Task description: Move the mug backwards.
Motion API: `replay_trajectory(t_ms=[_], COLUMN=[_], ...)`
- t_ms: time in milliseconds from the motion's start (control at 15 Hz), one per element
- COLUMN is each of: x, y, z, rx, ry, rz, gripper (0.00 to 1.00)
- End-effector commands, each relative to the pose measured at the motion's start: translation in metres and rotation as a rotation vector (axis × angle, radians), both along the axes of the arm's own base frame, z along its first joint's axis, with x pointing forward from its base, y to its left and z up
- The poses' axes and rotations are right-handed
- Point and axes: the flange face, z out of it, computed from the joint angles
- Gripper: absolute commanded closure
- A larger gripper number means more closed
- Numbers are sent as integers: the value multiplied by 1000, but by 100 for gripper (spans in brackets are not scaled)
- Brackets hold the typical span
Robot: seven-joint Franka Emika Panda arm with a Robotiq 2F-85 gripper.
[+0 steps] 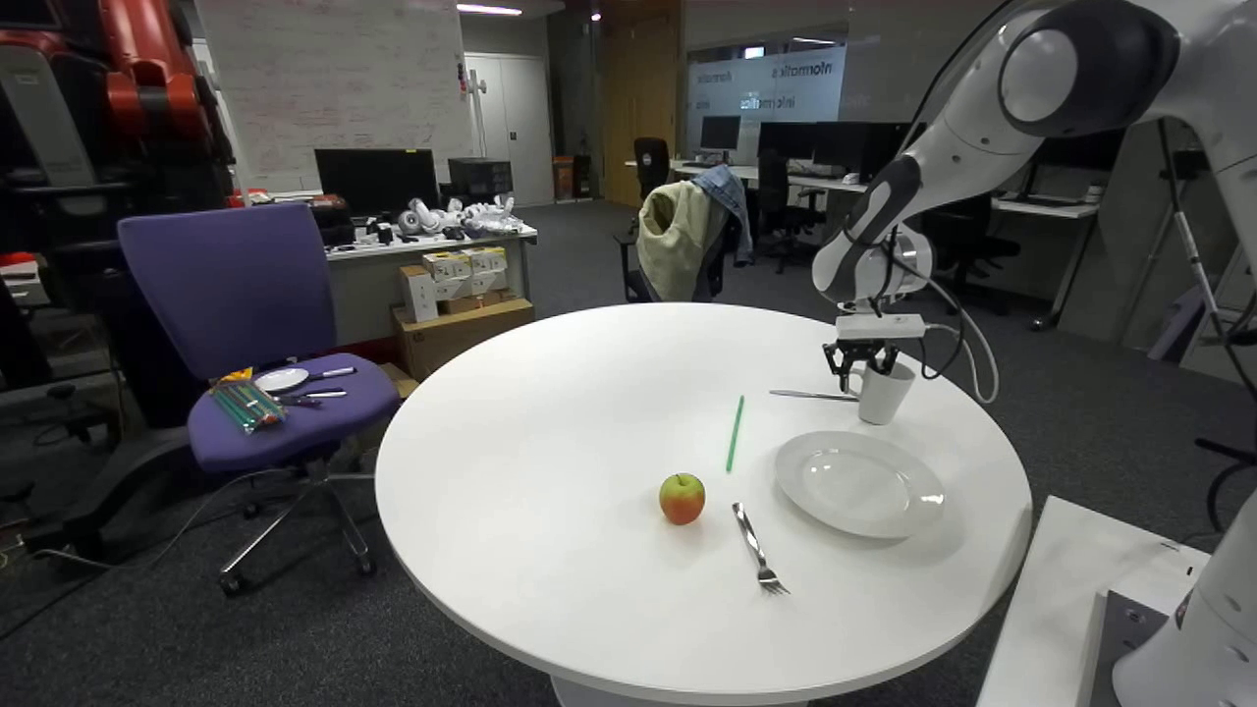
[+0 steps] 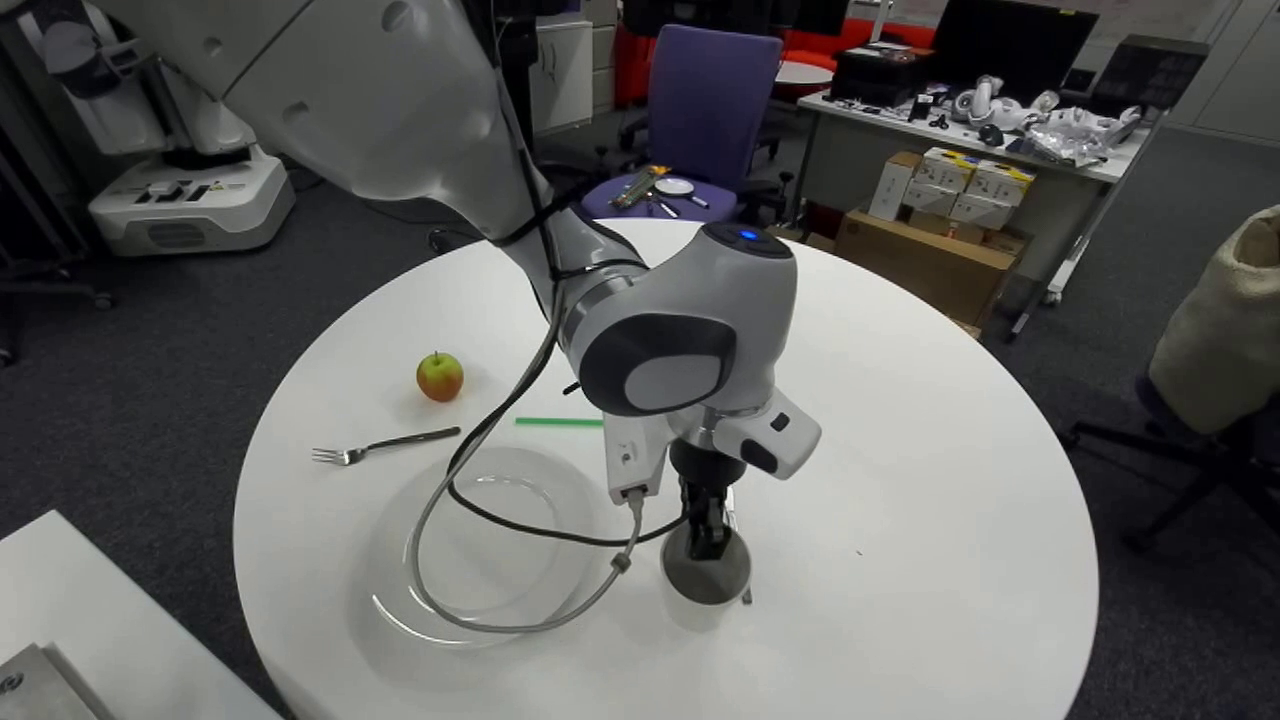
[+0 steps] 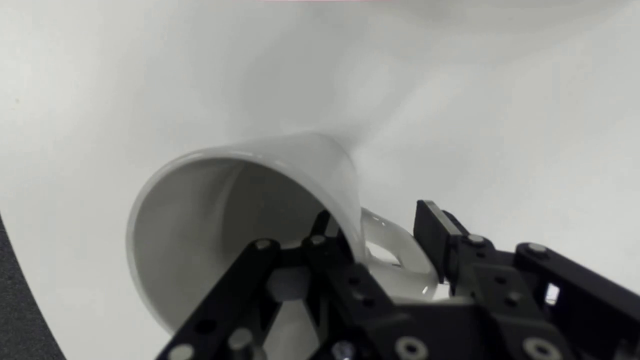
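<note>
Straddling one side of white mug (image 1: 885, 401), upright on surface (image 1: 550, 442) near plate (image 1: 856, 483), with pincer (image 3: 374, 214) partly open: one fingertip (image 3: 322, 223) inside mug, another just outside handle (image 3: 406, 248).

On the bench (image 1: 550, 422), in an exterior view, the mug (image 1: 885, 398) sits behind the plate (image 1: 856, 484) and the fork (image 1: 754, 543) lies right of the apple (image 1: 682, 499). The claw (image 3: 378, 222) straddles the mug's wall.

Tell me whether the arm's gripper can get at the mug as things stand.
Probably yes: the partly open gripper straddles the wall and handle of the mug, one finger inside it, the other outside the handle, with nothing else visibly between them.
</note>
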Motion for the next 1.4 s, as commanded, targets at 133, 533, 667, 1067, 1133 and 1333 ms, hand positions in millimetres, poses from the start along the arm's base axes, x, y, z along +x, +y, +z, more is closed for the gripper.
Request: replay_trajectory(t_ms=[133, 533, 667, 1067, 1133, 1333], x=[-4, 8, 13, 18, 18, 16], y=[24, 35, 36, 38, 38, 38], z=[19, 24, 25, 23, 23, 23], rx=[10, -16, -24, -28, -27, -44], ry=[-43, -63, -75, -64, -55, -19], rz=[-22, -6, 1, 43, 67, 177], gripper=[84, 84, 84, 84, 84, 84])
